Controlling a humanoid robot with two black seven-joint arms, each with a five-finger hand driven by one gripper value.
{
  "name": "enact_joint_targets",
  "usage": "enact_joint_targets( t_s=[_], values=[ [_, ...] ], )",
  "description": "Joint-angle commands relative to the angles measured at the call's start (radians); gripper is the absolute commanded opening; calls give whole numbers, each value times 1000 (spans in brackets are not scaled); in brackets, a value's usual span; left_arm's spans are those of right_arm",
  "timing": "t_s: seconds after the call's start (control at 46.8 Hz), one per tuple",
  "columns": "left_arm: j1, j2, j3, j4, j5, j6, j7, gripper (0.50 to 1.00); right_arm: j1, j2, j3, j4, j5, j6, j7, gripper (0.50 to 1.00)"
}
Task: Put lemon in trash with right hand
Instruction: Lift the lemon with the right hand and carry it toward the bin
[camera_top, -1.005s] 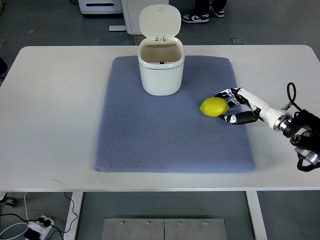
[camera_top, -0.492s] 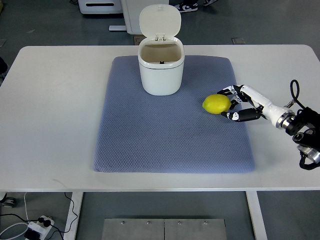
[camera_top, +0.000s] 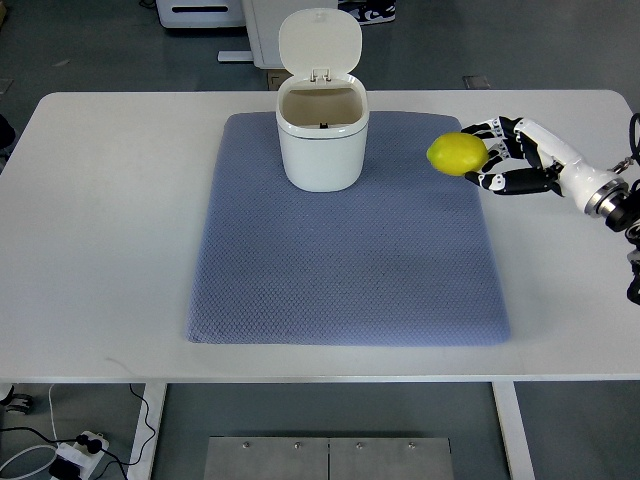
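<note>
The right hand is holding the lemon in curled fingers at the frame's upper right, carrying it. Next it needs moving left over the open trash bin.

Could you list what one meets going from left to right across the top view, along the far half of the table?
Bare table → blue mat → white trash bin with its lid up → lemon → right hand holding it.
</note>
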Motion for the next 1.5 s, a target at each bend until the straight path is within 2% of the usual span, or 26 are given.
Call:
enact_joint_targets(
  t_s=[0.0,0.321,0.599,1.026,1.475],
  values=[
    [0,0,0,0,0,0,0,1000,37,-22,0,34,19,1,-5,500],
    [0,0,-2,0,0,0,0,1000,163,-38,-2,70,98,34,-54,500],
    [0,0,0,0,0,0,0,1000,205,-22,-2,68,140,38,-85,500],
    [0,0,-2,0,0,0,0,1000,249,114,-4,40,170,21,-145,500],
    [0,0,0,0,0,0,0,1000,283,286,-4,-96,174,20,-220,500]
  ],
)
